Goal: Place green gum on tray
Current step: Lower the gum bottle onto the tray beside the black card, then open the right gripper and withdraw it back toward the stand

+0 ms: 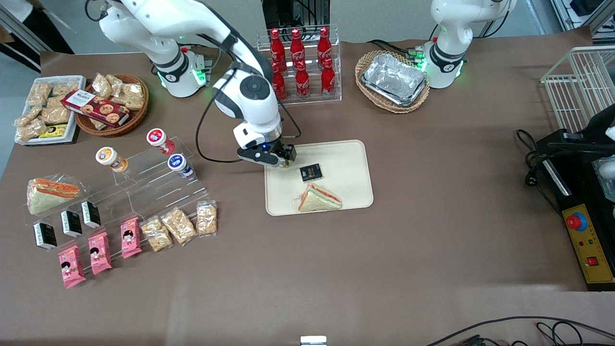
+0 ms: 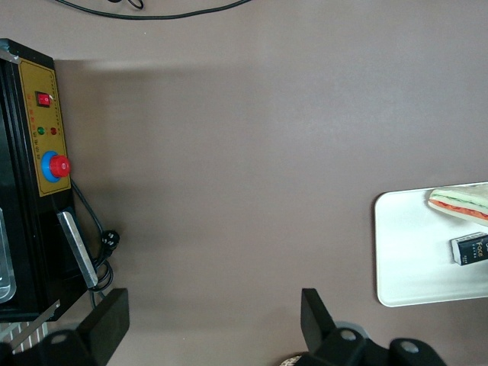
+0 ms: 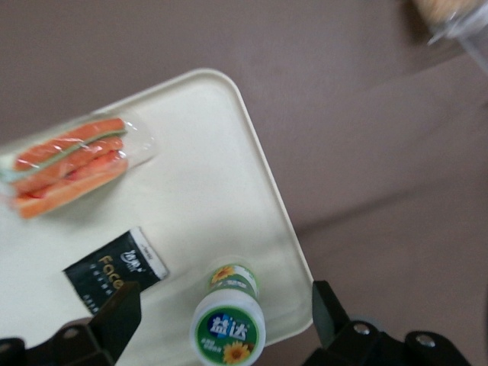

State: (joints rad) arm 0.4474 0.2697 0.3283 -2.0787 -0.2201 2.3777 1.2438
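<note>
The green gum (image 3: 229, 324), a small jar with a green-rimmed white lid, stands upright on the cream tray (image 3: 198, 191) close to its rim. My right gripper (image 3: 223, 314) is open, with its fingers above the jar, not around it. In the front view the gripper (image 1: 281, 161) hovers over the tray's (image 1: 343, 156) corner nearest the working arm's base, and the gum (image 1: 285, 165) barely shows under it. A wrapped sandwich (image 1: 319, 198) and a black packet (image 1: 310, 172) also lie on the tray.
An acrylic step stand toward the working arm's end holds orange-lidded (image 1: 110, 158), red-lidded (image 1: 158, 139) and blue-lidded (image 1: 180, 164) jars, with snack packets below. A cola bottle rack (image 1: 300, 62) and a basket of foil trays (image 1: 394, 79) stand farther from the front camera.
</note>
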